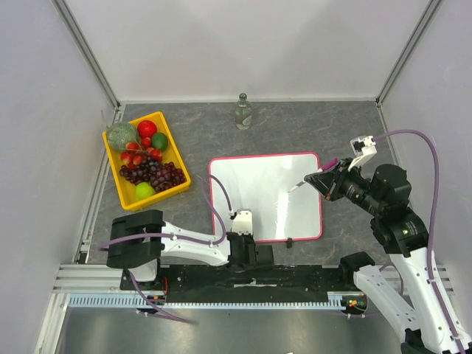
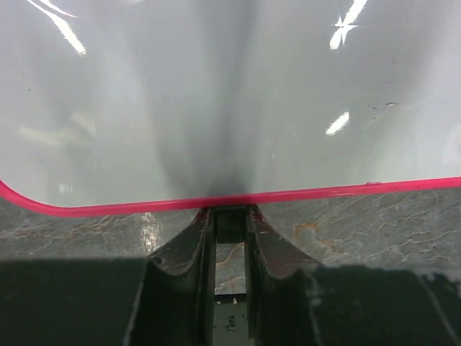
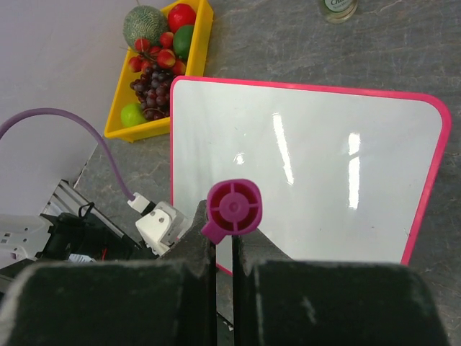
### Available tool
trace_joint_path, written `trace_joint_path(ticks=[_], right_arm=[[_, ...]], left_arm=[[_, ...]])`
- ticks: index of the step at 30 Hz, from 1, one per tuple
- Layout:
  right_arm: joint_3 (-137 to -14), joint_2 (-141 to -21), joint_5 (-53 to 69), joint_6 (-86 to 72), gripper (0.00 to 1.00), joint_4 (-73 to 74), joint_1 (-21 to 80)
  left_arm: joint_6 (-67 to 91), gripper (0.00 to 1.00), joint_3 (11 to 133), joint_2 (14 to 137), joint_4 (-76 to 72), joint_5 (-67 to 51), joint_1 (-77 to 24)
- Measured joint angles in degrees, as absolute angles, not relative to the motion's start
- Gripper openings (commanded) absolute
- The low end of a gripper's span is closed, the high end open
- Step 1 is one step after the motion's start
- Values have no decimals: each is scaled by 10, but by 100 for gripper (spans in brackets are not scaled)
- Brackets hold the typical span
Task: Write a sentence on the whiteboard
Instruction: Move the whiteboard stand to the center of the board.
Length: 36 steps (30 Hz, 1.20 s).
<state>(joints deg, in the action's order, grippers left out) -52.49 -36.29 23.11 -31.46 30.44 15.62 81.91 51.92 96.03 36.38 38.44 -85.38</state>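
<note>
The whiteboard [image 1: 265, 193] [image 3: 310, 151] lies flat in the middle of the table, white with a pink rim, and no sentence shows on its face. My left gripper [image 1: 238, 237] [image 2: 230, 214] sits at the board's near edge [image 2: 288, 194], its jaws shut on a small black clip [image 2: 230, 225] on the rim. My right gripper [image 1: 328, 181] [image 3: 225, 241] hovers over the board's right side, shut on a marker [image 1: 332, 164] [image 3: 234, 205]. The marker's magenta end faces the wrist camera. Its pale tip [image 1: 295, 186] points down-left toward the board.
A yellow tray [image 1: 112, 164] [image 3: 144, 131] of fruit stands left of the board. A small glass bottle [image 1: 243, 112] [image 3: 338, 7] stands at the back. A second black clip [image 1: 290, 240] sits on the near rim. Frame posts and walls enclose the table.
</note>
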Motion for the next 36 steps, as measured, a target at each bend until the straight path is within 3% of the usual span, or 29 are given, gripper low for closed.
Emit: trace_joint_path(ticks=[4, 8, 11, 20, 36], right_arm=[[-517, -359, 235, -315, 0, 304, 156], [-514, -359, 238, -314, 0, 304, 156], [-513, -359, 239, -314, 0, 304, 156], [-509, -359, 246, -314, 0, 304, 156], [-431, -317, 298, -293, 0, 305, 156]], left_arm=[[847, 21, 527, 966, 390, 391, -865], [860, 64, 529, 967, 408, 391, -871], [868, 74, 529, 964, 447, 385, -887], [876, 84, 536, 951, 512, 351, -916], [693, 86, 536, 804, 438, 227, -937]])
